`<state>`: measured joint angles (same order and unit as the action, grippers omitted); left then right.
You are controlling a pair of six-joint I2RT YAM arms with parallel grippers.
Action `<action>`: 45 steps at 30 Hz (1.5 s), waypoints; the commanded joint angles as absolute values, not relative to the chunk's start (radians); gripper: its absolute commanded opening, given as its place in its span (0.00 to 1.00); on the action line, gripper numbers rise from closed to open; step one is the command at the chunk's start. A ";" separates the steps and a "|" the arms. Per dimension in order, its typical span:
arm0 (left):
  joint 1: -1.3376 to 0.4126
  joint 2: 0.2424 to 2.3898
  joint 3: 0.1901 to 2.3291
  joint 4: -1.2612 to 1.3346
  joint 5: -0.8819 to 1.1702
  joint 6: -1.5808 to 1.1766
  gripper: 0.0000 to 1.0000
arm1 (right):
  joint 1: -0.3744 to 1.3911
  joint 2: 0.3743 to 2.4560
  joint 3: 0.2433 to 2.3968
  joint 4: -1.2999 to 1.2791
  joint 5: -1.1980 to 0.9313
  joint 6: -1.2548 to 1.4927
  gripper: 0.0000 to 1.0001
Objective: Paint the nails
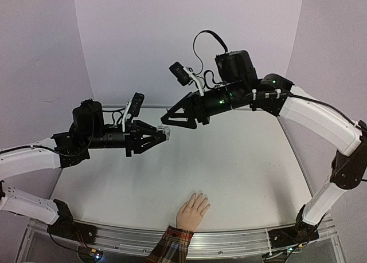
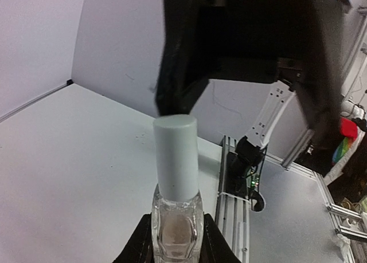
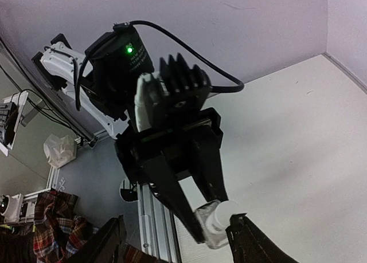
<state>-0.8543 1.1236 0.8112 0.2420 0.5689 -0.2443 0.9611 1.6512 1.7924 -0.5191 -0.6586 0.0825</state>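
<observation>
At the near edge of the table (image 1: 241, 160), between the two arm bases, a peach-coloured hand (image 1: 192, 212) is being laid flat, palm down, its fingers pointing away from the edge and its red plaid cuff (image 1: 171, 244) reaching back past the edge. The nails (image 1: 199, 196) are being shown at the fingertips only as tiny pale spots, nearly the colour of the skin; whether any paint is on them cannot be told. Both grippers are being held well apart from the hand, up in the air over the table.

Farther in and to the left, a small clear bottle (image 2: 176, 231) is being clamped by the left gripper (image 1: 162, 132), whose jaws are being pressed narrow against the glass body from both sides. The white cap (image 2: 176, 159) is being left on, and it is pointing out beyond the fingertips toward the other arm.

Just beyond it, the right gripper (image 2: 249, 117) is being held at the cap, reaching in from the far right, its jaws being spread wide with nothing gripped between them. One black finger is being seen just beside the top of the cap; whether it is touching cannot be told, since that finger is blurred. Behind both arms, the pale wall (image 1: 189, 22) is being seen.
</observation>
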 commanded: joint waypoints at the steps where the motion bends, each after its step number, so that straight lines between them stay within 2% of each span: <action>1: -0.851 1.095 0.853 0.287 0.700 -0.253 0.00 | 0.952 1.671 1.832 -0.517 -0.760 0.042 0.59; 5: -0.852 1.119 0.863 0.295 0.728 -0.259 0.00 | 0.952 1.693 1.849 -0.517 -0.769 0.036 0.51; 8: -0.851 1.129 0.862 0.301 0.734 -0.261 0.00 | 0.950 1.697 1.843 -0.515 -0.785 0.038 0.49; 11: -0.852 1.135 0.858 0.306 0.740 -0.262 0.00 | 0.950 1.701 1.836 -0.515 -0.808 0.039 0.40; 18: -0.851 1.139 0.858 0.311 0.756 -0.262 0.00 | 0.944 1.712 1.826 -0.516 -0.853 0.032 0.34; 23: -0.850 1.134 0.861 0.312 0.765 -0.263 0.00 | 0.938 1.725 1.834 -0.515 -0.858 0.037 0.34; 27: -0.850 1.130 0.859 0.317 0.762 -0.268 0.00 | 0.938 1.729 1.843 -0.515 -0.870 0.038 0.28; 30: -0.850 1.126 0.858 0.320 0.747 -0.273 0.00 | 0.938 1.731 1.841 -0.515 -0.863 0.038 0.19; 34: -0.850 1.101 0.853 0.324 0.639 -0.294 0.00 | 0.937 1.726 1.818 -0.507 -0.832 0.042 0.01; 40: -0.846 1.093 0.873 0.307 0.387 -0.277 0.00 | 0.947 1.726 1.723 -0.381 -0.705 0.136 0.00; 45: -0.844 1.135 0.929 0.269 0.208 -0.207 0.00 | 0.967 1.771 1.729 -0.367 -0.561 0.188 0.00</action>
<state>-0.8590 1.1253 0.8151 0.2030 0.4561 -0.2628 0.9319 1.7307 1.7371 -0.3579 -0.6645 0.1226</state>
